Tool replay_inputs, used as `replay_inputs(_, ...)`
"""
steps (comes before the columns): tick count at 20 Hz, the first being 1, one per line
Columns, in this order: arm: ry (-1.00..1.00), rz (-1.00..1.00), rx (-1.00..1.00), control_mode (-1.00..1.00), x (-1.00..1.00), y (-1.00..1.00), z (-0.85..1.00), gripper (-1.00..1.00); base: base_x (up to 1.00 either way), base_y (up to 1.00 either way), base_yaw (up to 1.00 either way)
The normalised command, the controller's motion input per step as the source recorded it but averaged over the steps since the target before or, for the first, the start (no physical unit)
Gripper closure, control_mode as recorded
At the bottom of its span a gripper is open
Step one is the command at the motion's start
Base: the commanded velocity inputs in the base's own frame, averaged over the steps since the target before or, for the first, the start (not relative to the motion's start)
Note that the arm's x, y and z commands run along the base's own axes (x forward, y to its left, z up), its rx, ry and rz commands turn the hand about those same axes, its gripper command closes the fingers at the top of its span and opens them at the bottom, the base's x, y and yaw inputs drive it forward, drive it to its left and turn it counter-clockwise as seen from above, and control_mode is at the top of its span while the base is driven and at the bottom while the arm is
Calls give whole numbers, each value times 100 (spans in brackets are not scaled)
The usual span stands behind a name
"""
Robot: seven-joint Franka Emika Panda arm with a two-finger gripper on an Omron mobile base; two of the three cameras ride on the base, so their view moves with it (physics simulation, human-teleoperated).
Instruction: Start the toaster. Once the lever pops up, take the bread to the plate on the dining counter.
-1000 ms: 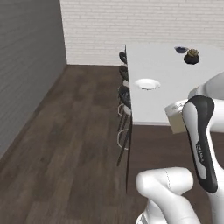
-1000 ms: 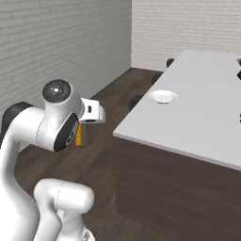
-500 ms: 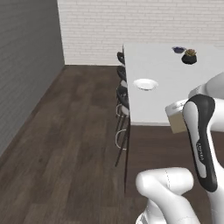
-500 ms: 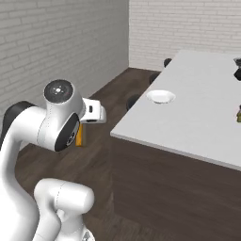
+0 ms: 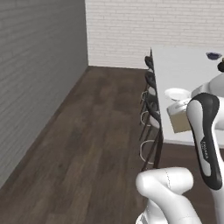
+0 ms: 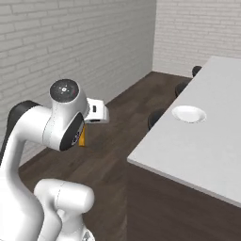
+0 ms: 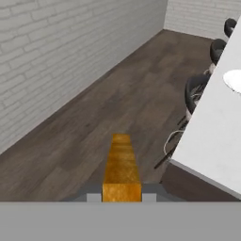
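Your gripper [image 7: 122, 195] is clamped on the bread [image 7: 121, 165], the two fingers pressing the flat faces of the slice so that it stands on edge between them and runs straight out from the jaws toward 12 o'clock in the hand view; held this way, thin side up, it probably has to be tipped flat before it can lie on anything. In the left base view the same tan slice [image 5: 180, 121] peeks out from behind the arm, just off the near edge of the dining counter [image 5: 183, 70]. The plate [image 7: 233, 80] sits at about 2 o'clock from the bread in the hand view, close to the counter's long edge, and in the right base view you see it [image 6: 188, 114] well apart from the hand, with bare white top all around it. That leaves you free room to come in over the surface. The counter's corner [image 7: 172, 161] lies just right of the slice, so you want to carry the bread above that edge rather than into its side. The stools [image 5: 151, 94] are tucked along the counter's long side at 1 o'clock, below the top. To the left, the dark wooden floor [image 7: 94, 127] is open as far as the brick wall [image 7: 56, 52].
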Motion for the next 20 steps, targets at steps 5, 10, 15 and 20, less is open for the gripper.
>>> replay_inputs(5, 0, 0, 0, 100, 0, 0, 0, 100, 32, 100, -29)
replay_inputs(10, 0, 0, 0, 100, 0, 0, 0, 100, 55, 100, -43)
replay_inputs(15, 0, 0, 0, 100, 0, 0, 0, 100, 94, 64, -18)
replay_inputs(20, 0, 0, 0, 100, 0, 0, 0, 100, 100, -13, 15)
